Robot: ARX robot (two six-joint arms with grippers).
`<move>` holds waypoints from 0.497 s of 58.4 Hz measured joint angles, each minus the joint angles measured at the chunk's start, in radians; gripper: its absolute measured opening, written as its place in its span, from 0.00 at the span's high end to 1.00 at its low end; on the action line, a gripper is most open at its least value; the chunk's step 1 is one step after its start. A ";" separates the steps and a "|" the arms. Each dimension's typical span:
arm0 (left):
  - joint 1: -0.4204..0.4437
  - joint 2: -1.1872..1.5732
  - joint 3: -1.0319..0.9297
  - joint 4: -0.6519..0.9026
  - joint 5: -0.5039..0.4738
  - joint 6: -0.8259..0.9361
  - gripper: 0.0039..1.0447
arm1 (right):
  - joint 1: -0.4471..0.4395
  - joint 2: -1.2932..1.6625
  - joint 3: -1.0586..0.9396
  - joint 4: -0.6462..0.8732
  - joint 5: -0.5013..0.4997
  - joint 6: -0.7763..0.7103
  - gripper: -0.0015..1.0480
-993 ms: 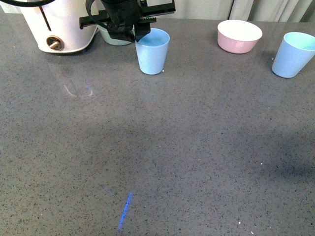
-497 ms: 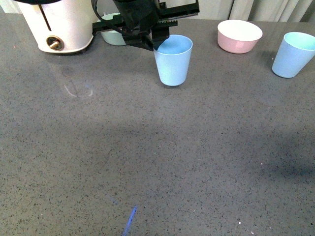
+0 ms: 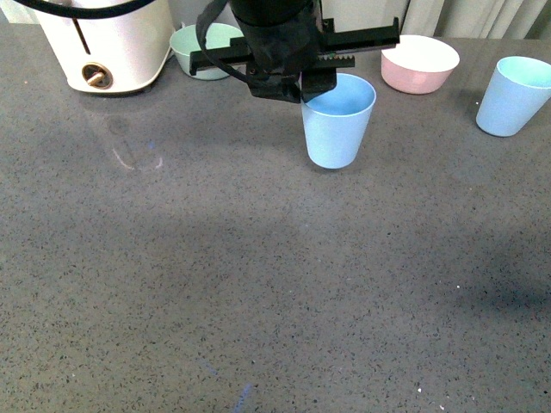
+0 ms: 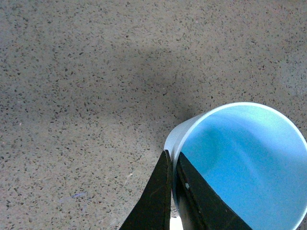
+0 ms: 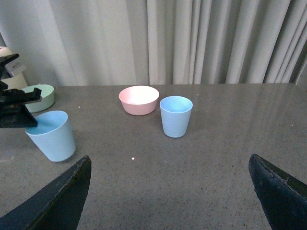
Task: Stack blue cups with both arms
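A light blue cup (image 3: 338,122) is held tilted near the back middle of the grey counter, and my left gripper (image 3: 307,86) is shut on its rim. The left wrist view shows the black fingers (image 4: 158,196) pinching the cup's (image 4: 244,163) wall, one inside and one outside. A second blue cup (image 3: 515,95) stands alone at the far right; it shows as the cup (image 5: 175,116) ahead in the right wrist view, with the held cup (image 5: 52,135) off to one side. My right gripper (image 5: 170,191) is open, well short of the second cup, with nothing between its fingers.
A pink bowl (image 3: 419,63) sits at the back between the two cups. A green bowl (image 3: 202,47) and a white appliance (image 3: 108,43) stand at the back left. Curtains hang behind the counter (image 3: 258,284).
My left gripper has carried the blue cup to the right and a little toward the front. The second cup and the bowls have stayed in place.
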 joint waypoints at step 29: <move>-0.078 0.011 -0.055 0.031 -0.040 0.030 0.83 | 0.000 0.000 0.000 0.000 0.000 0.000 0.09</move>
